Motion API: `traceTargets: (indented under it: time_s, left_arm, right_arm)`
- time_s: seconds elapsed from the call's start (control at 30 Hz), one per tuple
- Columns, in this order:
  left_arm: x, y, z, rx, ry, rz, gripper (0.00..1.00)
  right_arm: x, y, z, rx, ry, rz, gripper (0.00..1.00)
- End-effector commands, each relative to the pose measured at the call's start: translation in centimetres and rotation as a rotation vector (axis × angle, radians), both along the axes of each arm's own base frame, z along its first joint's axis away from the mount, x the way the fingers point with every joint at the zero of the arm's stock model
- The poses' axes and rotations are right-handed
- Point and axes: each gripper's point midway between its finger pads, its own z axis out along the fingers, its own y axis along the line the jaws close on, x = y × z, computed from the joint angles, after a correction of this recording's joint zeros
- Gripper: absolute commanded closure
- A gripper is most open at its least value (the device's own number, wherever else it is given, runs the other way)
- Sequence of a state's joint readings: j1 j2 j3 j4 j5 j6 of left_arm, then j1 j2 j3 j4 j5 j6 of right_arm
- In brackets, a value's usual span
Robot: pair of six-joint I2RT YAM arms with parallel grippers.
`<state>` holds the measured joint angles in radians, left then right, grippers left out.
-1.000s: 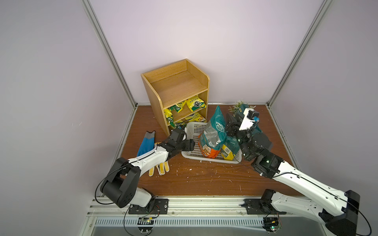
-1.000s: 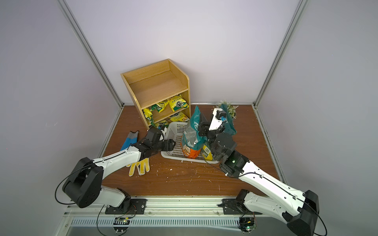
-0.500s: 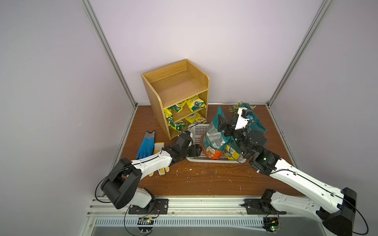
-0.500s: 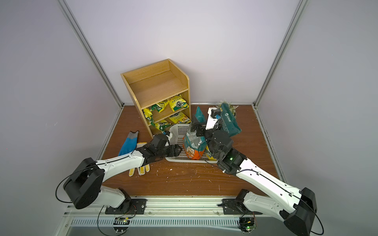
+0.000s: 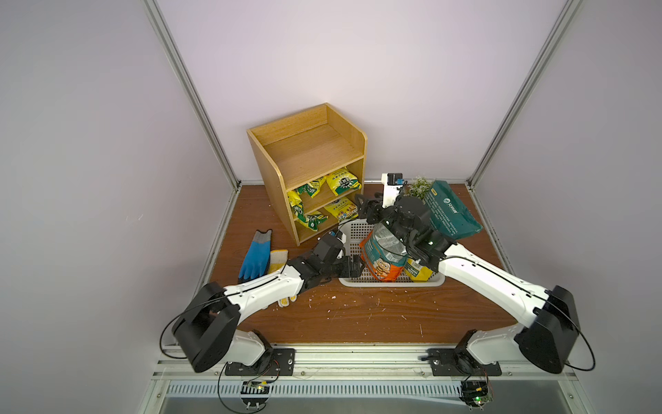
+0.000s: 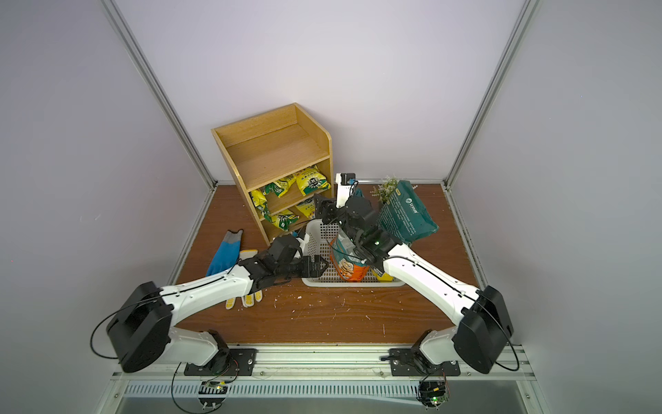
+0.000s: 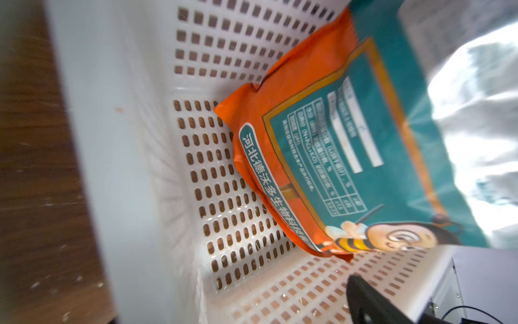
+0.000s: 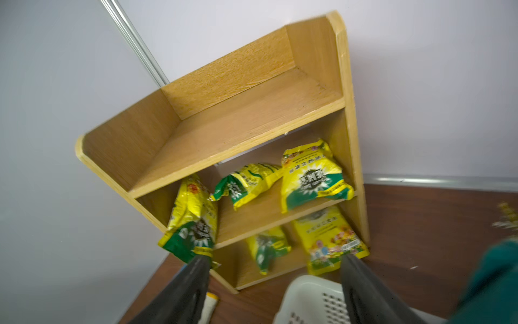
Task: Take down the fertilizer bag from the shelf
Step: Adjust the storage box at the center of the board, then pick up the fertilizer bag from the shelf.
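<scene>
The wooden shelf (image 5: 308, 157) stands at the back left; its top tier is bare. Several yellow-and-green fertilizer bags (image 5: 342, 182) lie on its middle and lower tiers, also seen in the right wrist view (image 8: 311, 179). My right gripper (image 5: 363, 208) hovers open and empty just in front of the lower tiers, over the basket's far corner; its fingers (image 8: 201, 269) are wide apart. My left gripper (image 5: 353, 267) is open inside the white basket (image 5: 390, 283), beside an orange-and-teal bag (image 7: 336, 146). Only one left finger (image 7: 364, 300) shows in the wrist view.
A yellow bag (image 5: 417, 272) lies in the basket under my right arm. A dark green bag (image 5: 451, 211) leans at the right by a small plant (image 5: 421, 186). A blue glove (image 5: 256, 254) and a yellow-tipped glove (image 5: 277, 258) lie left of the basket.
My right gripper let go of the orange-and-teal bag, which sank into the basket, and swung toward the shelf. My left gripper and the basket both moved to the right.
</scene>
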<state>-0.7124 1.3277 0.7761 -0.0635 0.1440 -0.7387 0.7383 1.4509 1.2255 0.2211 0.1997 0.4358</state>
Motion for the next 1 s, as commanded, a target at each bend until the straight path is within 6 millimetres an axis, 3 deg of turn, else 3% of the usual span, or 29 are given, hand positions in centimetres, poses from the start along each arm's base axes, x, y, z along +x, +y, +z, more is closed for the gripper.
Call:
traceTargets:
  time_s: [0.0,0.07,0.1,0.2,0.27,0.43,0.67,0.97]
  left_arm:
    - [1.2,7.3,0.5,0.112,-0.051,0.179,0.01]
    - [1.5,10.8,0.9,0.118,-0.087,0.255,0.00]
    - [1.6,11.9,1.3,0.114,-0.102,0.282,0.00]
    - [1.9,15.2,1.3,0.105,-0.110,0.355,0.00]
    - [2.1,16.2,0.7,0.100,-0.096,0.374,0.00]
    - [3.0,17.1,0.0,0.117,-0.083,0.389,0.00]
    - [3.9,17.6,1.1,0.148,-0.145,0.397,0.00]
    - [3.5,18.2,1.0,0.175,-0.160,0.410,0.00]
  right_arm:
    - [1.1,1.9,1.8,0.110,0.031,0.071,0.42]
    - [2.2,3.1,1.1,0.131,0.074,0.089,0.56]
    - [2.6,3.7,0.7,0.139,0.093,0.100,0.58]
    - [3.8,5.4,-0.7,0.176,0.161,0.128,0.52]
    - [4.4,6.5,-1.5,0.201,0.203,0.143,0.50]
    - [5.9,8.1,-4.0,0.263,0.310,0.148,0.43]
    - [7.7,7.9,-7.1,0.393,0.373,0.110,0.38]
    - [11.8,7.4,-8.6,0.445,0.353,0.044,0.38]
